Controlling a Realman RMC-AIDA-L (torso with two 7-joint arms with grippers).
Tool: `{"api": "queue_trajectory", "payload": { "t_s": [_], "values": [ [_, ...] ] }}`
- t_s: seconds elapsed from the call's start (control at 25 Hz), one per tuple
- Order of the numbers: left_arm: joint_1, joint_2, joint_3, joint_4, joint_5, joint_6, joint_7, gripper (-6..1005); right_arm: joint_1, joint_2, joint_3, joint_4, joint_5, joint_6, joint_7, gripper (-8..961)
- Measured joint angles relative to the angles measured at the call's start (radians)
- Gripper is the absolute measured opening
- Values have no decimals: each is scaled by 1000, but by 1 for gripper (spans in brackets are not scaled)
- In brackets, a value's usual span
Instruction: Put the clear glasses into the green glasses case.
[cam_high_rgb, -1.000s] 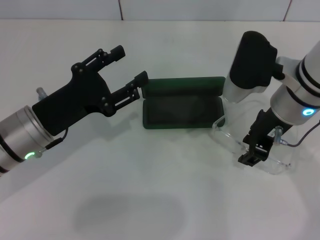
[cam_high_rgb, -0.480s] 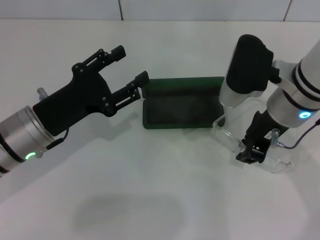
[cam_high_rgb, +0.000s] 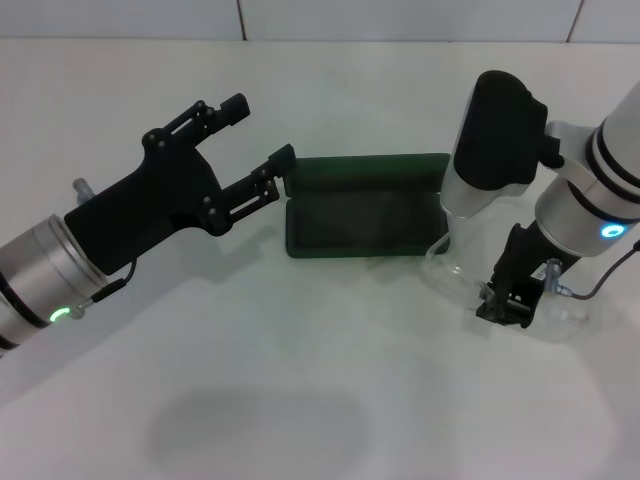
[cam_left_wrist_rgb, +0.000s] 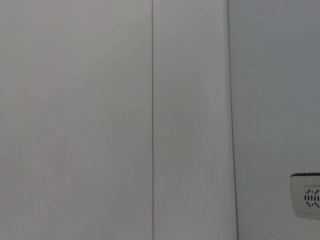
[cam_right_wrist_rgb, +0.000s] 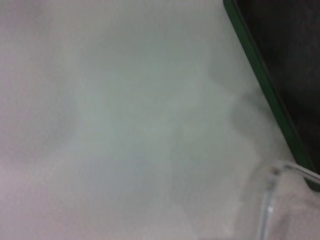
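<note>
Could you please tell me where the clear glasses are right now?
In the head view, the clear glasses lie on the white table on the robot's right, beside the open green glasses case, with the right gripper down on them.

Silver cylindrical forearms with glowing status rings, green left and blue right, carry matte black jaws.

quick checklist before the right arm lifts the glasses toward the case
1. Green glasses case open, lid up, lining exposed: ok.
2. Case interior free of objects: ok.
3. Clear glasses out of the case, on the table on its right side: ok, ready to pick.
4. Right gripper down at the glasses: ok; firm hold on the frame: cannot tell.
5. Left gripper open, raised beside the case's left end, not over the opening: ok.
6. A temple tip lies close to the case's right end: cannot tell if touching.
</note>
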Motion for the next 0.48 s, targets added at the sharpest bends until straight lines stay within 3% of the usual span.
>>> {"api": "queue_trajectory", "payload": {
  "t_s": [0.48],
  "values": [
    [2,0,0,-10,-5,0,0,751,-18,-5,34,-54,-8,-41,-27,128]
  ]
}}
